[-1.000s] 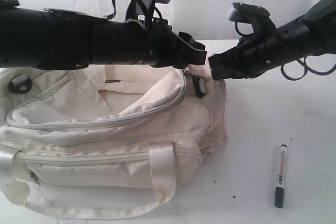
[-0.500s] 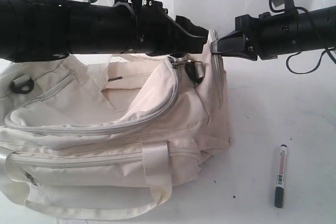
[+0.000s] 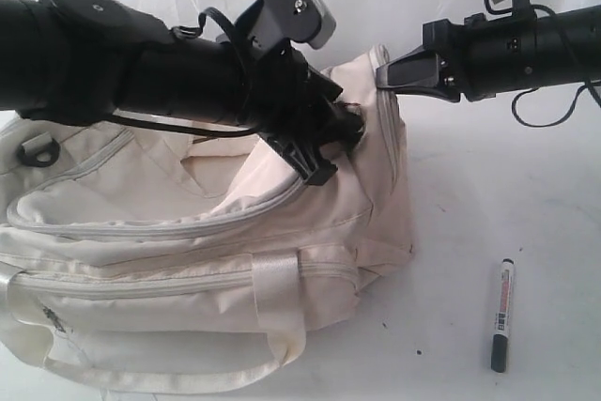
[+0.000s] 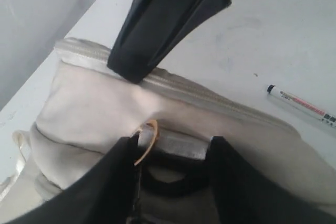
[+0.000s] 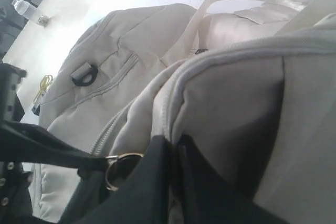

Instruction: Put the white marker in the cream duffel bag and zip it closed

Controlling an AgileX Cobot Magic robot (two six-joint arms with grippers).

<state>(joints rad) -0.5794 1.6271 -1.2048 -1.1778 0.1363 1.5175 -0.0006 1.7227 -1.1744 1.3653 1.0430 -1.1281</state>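
We are seeing the bag (image 3: 188,241) sitting on the white table (image 3: 488,185), filling the left and middle of the exterior view, with 1 handle (image 3: 282,302) draping down its near side and a black strap ring (image 3: 36,150) showing at its far left end. The marker (image 3: 502,315) is lying flat on the table to the right of the bag, well apart from it and from both grippers, with its longer black end nearer the camera. The right gripper (image 3: 382,77) is reaching in level from the right. Its jaws are pressing together on the cream fabric at the top of the bag's right end and holding that corner up above the rest of the bag. The left gripper (image 4: 173,148) is stretching across above the bag from the left and tilting down at that same end. Its 2 fingers (image 4: 118,182) are standing apart, straddling a metal ring (image 4: 149,140) just below the grey zipper (image 4: 210,95), and they are not closing on anything. The ring is sitting just beside 1 finger, and we cannot tell whether they are touching. Along the middle of the bag the top flap is sagging and the mouth appears to be gaping.
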